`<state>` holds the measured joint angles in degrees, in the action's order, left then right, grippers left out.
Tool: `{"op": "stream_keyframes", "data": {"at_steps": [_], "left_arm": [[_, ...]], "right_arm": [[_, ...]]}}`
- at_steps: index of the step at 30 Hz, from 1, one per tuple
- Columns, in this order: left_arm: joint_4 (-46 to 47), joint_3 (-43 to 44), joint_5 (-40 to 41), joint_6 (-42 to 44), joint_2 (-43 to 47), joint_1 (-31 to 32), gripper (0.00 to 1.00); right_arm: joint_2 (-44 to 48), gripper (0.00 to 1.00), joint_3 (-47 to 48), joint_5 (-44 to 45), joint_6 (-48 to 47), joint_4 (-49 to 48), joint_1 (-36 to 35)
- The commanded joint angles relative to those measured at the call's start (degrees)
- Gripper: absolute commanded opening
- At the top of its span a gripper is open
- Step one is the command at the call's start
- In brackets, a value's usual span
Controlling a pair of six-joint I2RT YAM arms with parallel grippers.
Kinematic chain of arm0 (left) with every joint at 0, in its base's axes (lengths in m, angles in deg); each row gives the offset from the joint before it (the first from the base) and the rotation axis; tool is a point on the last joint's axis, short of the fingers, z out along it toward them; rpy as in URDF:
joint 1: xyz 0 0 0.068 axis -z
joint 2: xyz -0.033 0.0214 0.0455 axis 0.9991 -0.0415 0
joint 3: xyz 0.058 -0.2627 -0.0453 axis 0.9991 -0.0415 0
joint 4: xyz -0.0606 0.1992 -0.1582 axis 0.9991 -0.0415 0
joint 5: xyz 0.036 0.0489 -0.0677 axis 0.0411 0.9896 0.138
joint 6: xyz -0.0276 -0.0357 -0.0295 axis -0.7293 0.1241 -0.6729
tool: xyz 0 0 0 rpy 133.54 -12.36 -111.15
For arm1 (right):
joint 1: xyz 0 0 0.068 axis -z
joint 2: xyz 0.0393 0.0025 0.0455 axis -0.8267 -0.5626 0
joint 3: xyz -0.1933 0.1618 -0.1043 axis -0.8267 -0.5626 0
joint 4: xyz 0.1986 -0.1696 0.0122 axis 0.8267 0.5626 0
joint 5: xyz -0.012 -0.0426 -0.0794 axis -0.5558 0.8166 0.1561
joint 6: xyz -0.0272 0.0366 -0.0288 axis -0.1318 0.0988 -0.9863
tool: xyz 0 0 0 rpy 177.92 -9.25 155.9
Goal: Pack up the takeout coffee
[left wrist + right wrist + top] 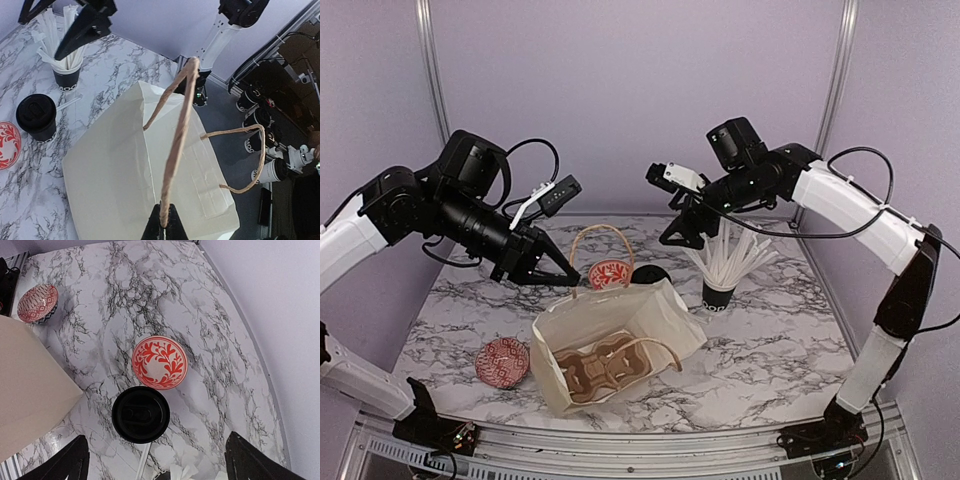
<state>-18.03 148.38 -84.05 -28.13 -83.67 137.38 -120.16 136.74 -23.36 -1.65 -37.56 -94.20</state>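
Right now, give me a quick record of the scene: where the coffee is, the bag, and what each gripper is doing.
paper bag: open, cardboard carrier inside
coffee cup: lid on, standing on the table outside the paper bag, beside the red bowl
left gripper: shut on bag handle
right gripper: open, above the coffee cup

Top cam high, looking down-forward; wrist cams close, looking down; both share lidded cup (140,414).

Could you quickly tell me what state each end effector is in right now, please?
Left end effector: closed, pinching the brown handle of the paper bag.
Right end effector: open, holding nothing, above the lidded coffee cup.
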Motion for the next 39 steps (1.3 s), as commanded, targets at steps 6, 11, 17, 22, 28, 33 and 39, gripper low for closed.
{"op": "stream_keyframes", "data": {"at_steps": [6,11,17,22,28,33,39], "left_arm": [[-0.55,1.81,-15.1,-4.0,6.45,1.44,0.0],[-0.55,2.98,-16.42,-5.88,8.75,1.4,0.0],[-0.56,2.49,-15.3,-7.51,10.91,1.41,0.0],[-0.47,1.58,-14.47,-8.13,11.14,1.4,0.0],[-0.46,0.61,-13.96,-7.63,11.11,1.4,0.0],[-0.39,0.36,-13.87,-7.44,11.04,1.4,0.0],[-0.39,0.48,-13.42,-7.26,10.9,1.4,0.0]], "right_arm": [[-11.57,0.85,7.2,9.75,0.23,3.76,-3.47],[-17.11,0.87,10.25,10.37,1.16,6.27,-4.29],[-20.02,0.87,11.17,12.03,2.79,6.47,-4.54],[-21.2,0.88,10.98,12.78,3.13,6.92,-4.52],[-22.29,0.88,11.21,10.15,2.92,8.65,-4.68],[-22.64,0.88,11.53,9.22,2.83,9.26,-4.96],[-23.82,0.89,13.23,8.28,2.73,10.96,-5.17]]}}
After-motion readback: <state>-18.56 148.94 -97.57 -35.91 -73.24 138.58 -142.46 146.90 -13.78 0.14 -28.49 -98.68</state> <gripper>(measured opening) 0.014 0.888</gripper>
